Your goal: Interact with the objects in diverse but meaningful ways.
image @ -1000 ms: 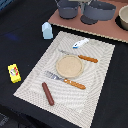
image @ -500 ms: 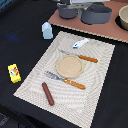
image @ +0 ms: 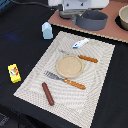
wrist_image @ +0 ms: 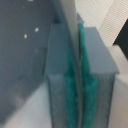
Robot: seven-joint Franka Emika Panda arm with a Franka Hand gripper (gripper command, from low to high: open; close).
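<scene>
My gripper (image: 81, 16) is at the back of the scene, at the rim of the grey frying pan (image: 94, 21). In the wrist view the gripper (wrist_image: 77, 97) is shut, with its green pads (wrist_image: 70, 95) pinching the pan's thin grey wall (wrist_image: 69, 30). The pan's long handle does not show. The white-and-blue fish (image: 80, 43) and the brown sausage (image: 48, 93) lie on the striped placemat (image: 100, 95). The pale blue carton (image: 47, 30) stands off the mat's far corner. The yellow packet (image: 14, 73) lies on the black table at the exterior view's left.
A round wooden plate (image: 69, 66) sits mid-mat between an orange-handled fork (image: 65, 80) and knife (image: 82, 57). The pan is over a brown board (image: 112, 34) at the back. A bowl (image: 123, 17) stands at the exterior view's far right.
The gripper has moved and turned a little at the pan at the back, and the items on the mat have not moved.
</scene>
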